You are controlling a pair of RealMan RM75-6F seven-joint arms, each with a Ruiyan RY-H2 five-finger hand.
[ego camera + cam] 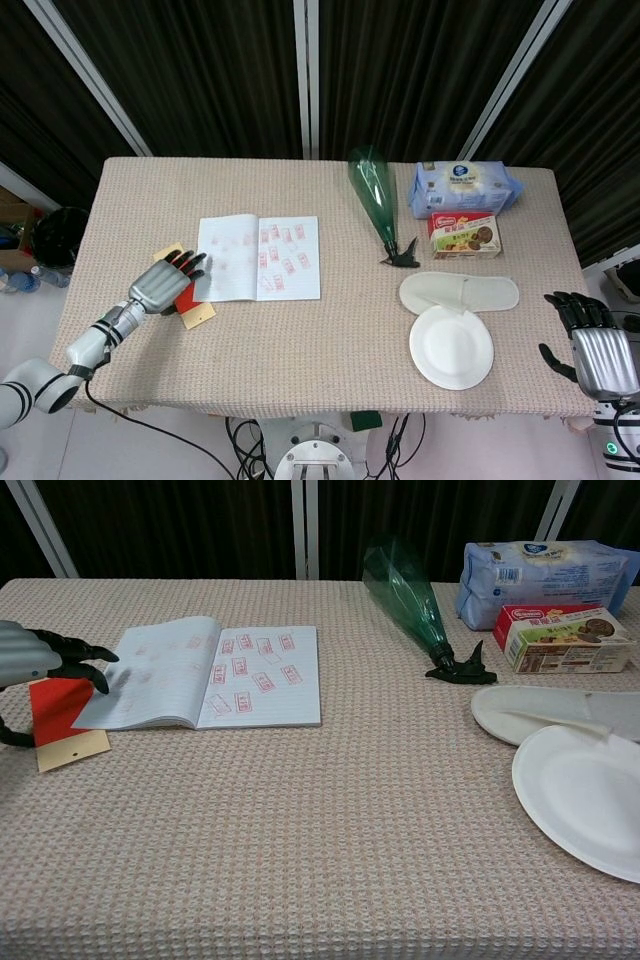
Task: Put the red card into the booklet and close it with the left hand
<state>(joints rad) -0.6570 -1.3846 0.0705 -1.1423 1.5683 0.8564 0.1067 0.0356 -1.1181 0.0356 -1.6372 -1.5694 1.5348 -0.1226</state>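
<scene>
At the left of the frame a red card [58, 702] with a tan end strip lies beside a white lined booklet [205, 674] stamped with small red marks. The table [330, 840] cloth is beige waffle weave. Upper right: green bottle [408, 592], pale blue packet [542, 576].

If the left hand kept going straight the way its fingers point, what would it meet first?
Probably the booklet: the left hand, with the red card under it, points toward the left page, fingertips already at its edge.
</scene>
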